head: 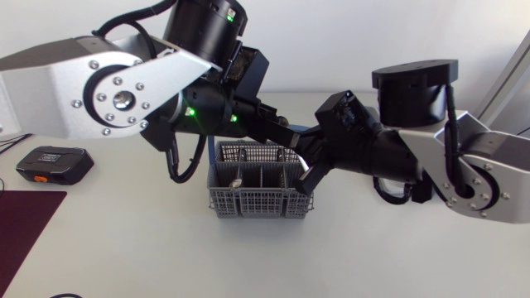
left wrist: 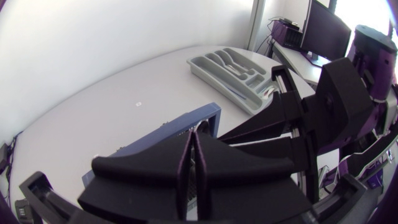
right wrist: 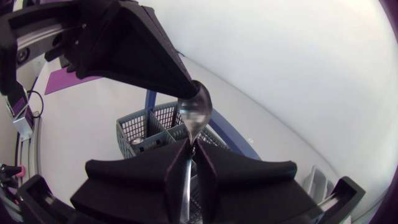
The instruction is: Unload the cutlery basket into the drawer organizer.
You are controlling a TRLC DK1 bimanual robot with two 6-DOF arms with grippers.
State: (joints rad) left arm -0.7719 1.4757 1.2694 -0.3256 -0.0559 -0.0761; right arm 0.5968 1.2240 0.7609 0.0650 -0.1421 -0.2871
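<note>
The drawer organizer [left wrist: 239,71] lies ahead of the closed left end effector [left wrist: 193,162]; the cutlery basket [head: 261,194] sits under it. The right end effector [right wrist: 189,168] pinches a spoon [right wrist: 194,112] by its handle. It looks hard, light and slippery: hold the handle tight.

Spoon [right wrist: 194,112] handle mostly unseen inside right claw [right wrist: 192,144]; basket [head: 248,203] partly behind arms.

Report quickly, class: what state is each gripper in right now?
Left gripper: closed, the tip of the spoon's bowl between its fingers.
Right gripper: closed on the handle of a spoon.
</note>
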